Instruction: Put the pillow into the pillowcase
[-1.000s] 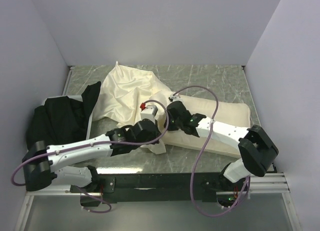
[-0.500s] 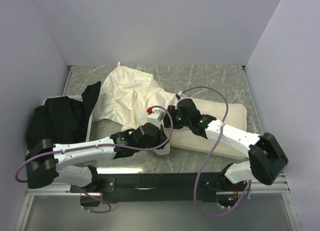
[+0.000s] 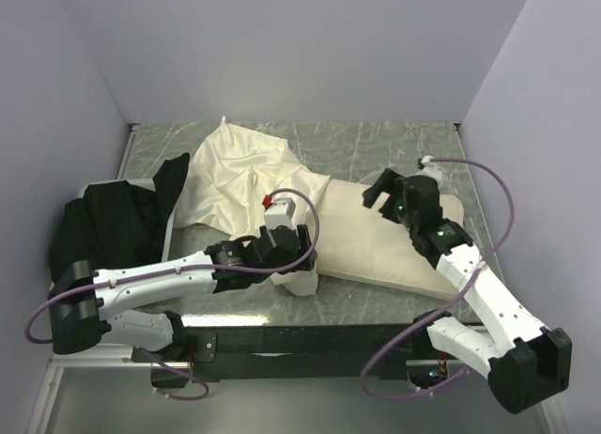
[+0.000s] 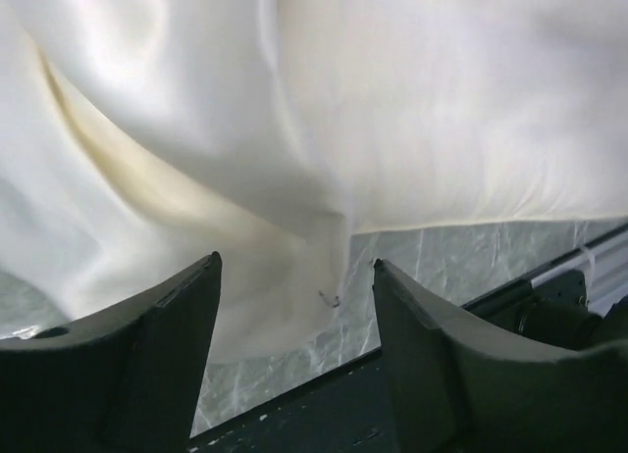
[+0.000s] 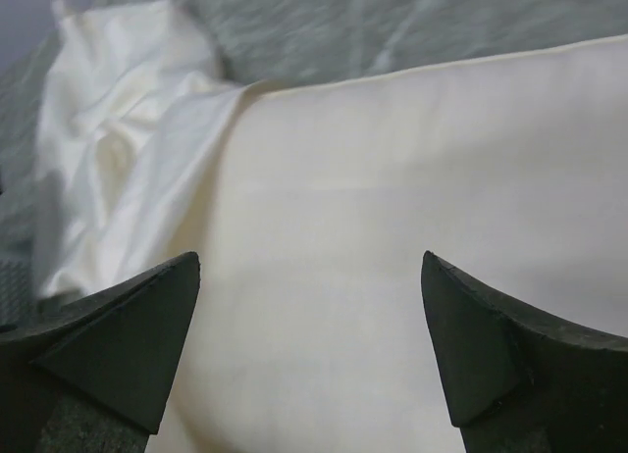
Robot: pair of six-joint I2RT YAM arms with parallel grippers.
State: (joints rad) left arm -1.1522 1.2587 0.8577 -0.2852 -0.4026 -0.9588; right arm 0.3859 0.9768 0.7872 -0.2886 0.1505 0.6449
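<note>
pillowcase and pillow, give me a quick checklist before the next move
1. Right end effector free: ok. Jaws wide, above the pillow, holding nothing.
2. Left end effector gripping the pillowcase: not ok. Jaws apart at its near edge, no fabric pinched between them.
3. Pillow inside the pillowcase: not ok. Most of it lies bare, right of the fabric.
4. Pillow's left end started into the opening: cannot tell. Folds hide where the two meet.
5. Black cloth heap out of the way: ok. It lies left of the pillowcase, away from the pillow.
</note>
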